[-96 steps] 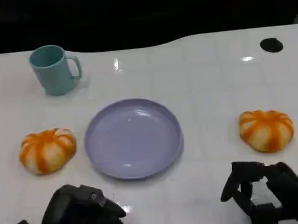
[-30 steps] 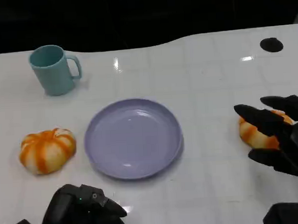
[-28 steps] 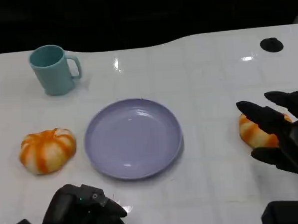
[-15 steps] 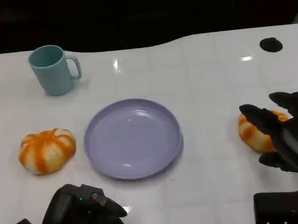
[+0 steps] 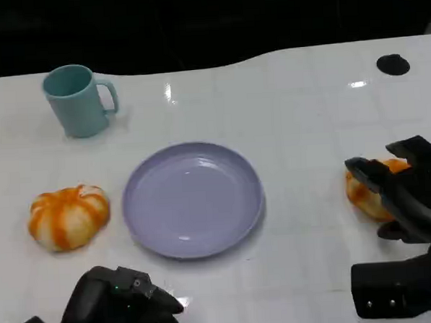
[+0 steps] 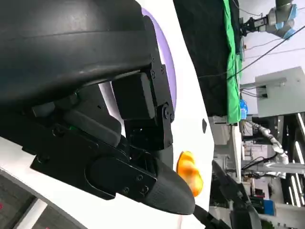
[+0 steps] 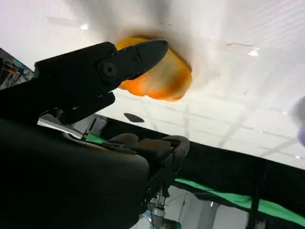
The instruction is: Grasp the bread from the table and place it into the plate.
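Two buns on the tabletop (image 5: 298, 92): right bun (image 5: 368, 195) well apart from the plate (image 5: 193, 199), under the right hand (image 5: 405, 195), fingers spread over it, not yet closed. Could slide sideways if pushed by one fingertip first. Left hand (image 5: 118, 308) curled, holding nothing, near the other bun (image 5: 68, 216).

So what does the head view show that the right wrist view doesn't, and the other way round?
The head view alone has the teal mug, the second bread to the left of the plate, the left hand low at the table's near edge and the whole lilac plate. The right wrist view alone has the green backdrop past the table's far edge. Both share the right hand with fingers spread around the right-side bread, and the black disc on the table.
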Controlling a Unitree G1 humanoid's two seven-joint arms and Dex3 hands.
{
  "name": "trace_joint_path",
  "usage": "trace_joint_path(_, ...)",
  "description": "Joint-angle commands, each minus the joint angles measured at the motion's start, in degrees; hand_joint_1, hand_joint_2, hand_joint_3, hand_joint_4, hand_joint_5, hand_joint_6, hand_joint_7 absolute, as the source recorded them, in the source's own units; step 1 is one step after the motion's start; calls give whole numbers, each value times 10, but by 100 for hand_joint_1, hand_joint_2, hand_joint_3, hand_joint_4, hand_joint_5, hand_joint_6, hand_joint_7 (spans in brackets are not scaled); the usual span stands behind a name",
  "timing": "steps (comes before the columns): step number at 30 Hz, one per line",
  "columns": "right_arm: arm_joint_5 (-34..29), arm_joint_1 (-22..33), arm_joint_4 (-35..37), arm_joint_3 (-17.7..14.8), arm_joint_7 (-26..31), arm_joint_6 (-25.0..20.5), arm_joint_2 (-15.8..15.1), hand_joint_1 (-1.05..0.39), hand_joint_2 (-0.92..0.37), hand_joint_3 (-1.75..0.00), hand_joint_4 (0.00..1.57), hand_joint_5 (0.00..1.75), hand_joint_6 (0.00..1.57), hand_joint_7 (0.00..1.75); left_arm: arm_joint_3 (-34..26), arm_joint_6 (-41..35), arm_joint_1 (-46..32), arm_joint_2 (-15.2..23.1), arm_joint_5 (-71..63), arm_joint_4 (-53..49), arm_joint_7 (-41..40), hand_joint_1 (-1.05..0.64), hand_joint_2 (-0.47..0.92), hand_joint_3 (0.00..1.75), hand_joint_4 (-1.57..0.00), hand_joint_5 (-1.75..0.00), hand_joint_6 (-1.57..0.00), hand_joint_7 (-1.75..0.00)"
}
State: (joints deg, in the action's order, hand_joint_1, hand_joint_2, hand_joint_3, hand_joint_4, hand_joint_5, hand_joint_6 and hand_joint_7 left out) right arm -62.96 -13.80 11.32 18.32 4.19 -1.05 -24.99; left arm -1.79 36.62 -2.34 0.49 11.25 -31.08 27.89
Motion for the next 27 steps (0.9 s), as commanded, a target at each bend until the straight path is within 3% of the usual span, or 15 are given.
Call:
trace_joint_path(1,1,-41,70,17,35,-14,4,-46,-81,0,16,41,41,1,-2,-1,-5,8,3,8,0,-105,91,0,-142,-69,-157,-22)
trace_joint_path(6,8,-85,149,38,60,-27,14,-47,-81,0,19,34,40,0,-2,-3,-8,8,1,13,-3,-105,91,0,-142,-69,-157,-22)
trace_joint_path(11,30,-120,223,54,96,-11,16,-47,-83,0,27,30,42,1,-2,-2,-8,7,1,14,-3,-105,91,0,-142,-69,-157,-22)
trace_joint_path(15,66,-137,266,56,119,26,16,-37,-83,0,68,16,66,4,-1,-1,-8,6,0,13,-4,-105,91,0,-142,-69,-157,-22)
trace_joint_path(18,109,-146,300,47,160,88,16,-21,-83,0,116,20,100,8,-1,-3,-7,5,1,13,-4,-105,91,0,-142,-69,-157,-22)
trace_joint_path(19,118,-148,309,46,171,101,16,-15,-83,0,119,55,117,7,-1,-3,-6,5,1,13,-4,-105,91,0,-142,-69,-157,-22)
trace_joint_path(22,130,-156,334,52,198,134,12,-7,-83,-1,99,145,140,9,-1,-2,-7,5,-3,13,-8,-105,91,0,-143,-69,-157,-22)
trace_joint_path(24,129,-157,341,55,219,145,10,-5,-84,-1,91,167,145,14,-1,-2,-10,5,-2,17,-8,-105,91,0,-143,-69,-157,-22)
trace_joint_path(26,132,-157,345,55,235,156,8,-3,-85,-2,88,173,113,86,-1,0,-11,4,-3,18,-8,-105,92,0,-143,-69,-157,-22)
trace_joint_path(27,132,-157,346,55,242,160,8,-3,-85,-2,88,174,103,105,-1,1,-11,5,-4,17,-9,-105,92,0,-143,-69,-157,-22)
